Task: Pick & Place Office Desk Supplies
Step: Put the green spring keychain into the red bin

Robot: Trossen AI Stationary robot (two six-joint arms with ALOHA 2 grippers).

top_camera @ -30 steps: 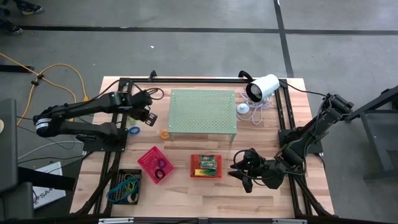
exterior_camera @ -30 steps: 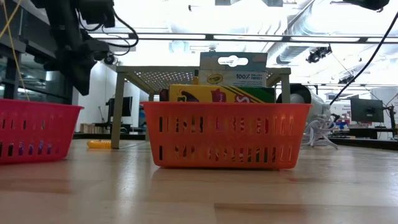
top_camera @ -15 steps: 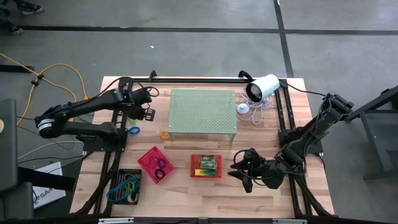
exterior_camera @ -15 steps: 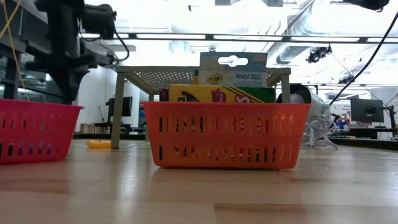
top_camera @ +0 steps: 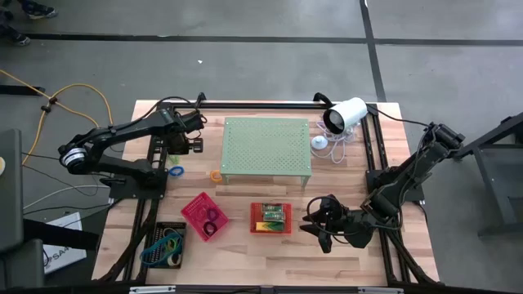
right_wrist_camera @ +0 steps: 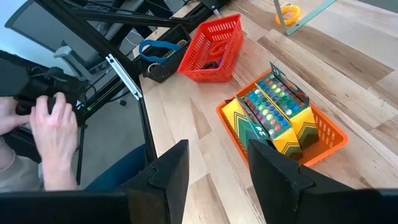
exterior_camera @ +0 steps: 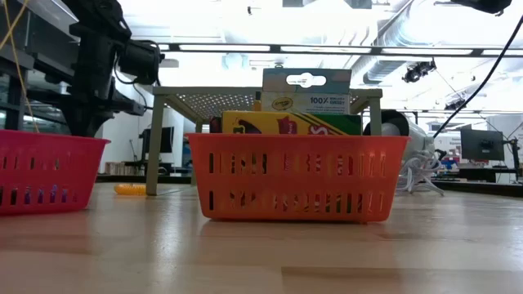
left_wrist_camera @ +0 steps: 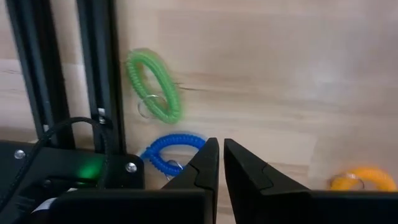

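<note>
Swung further toward the back of the wooden counter (top_camera: 343,253) since a second ago, the left claw (top_camera: 194,145) is held empty, fingers nearly touching, above the green coiled loop (left_wrist_camera: 154,85) and blue coiled loop (left_wrist_camera: 169,154), probably lining up a pick. The right claw (top_camera: 315,229) is parked half-open beside the orange plastic basket (top_camera: 270,218).

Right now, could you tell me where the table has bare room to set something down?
Bare wood lies along the front edge, between the black tray and the right hand, in front of the red tray. Crowded: left of the green perforated stand, where the left hand hangs over the green and blue coil bands.
</note>
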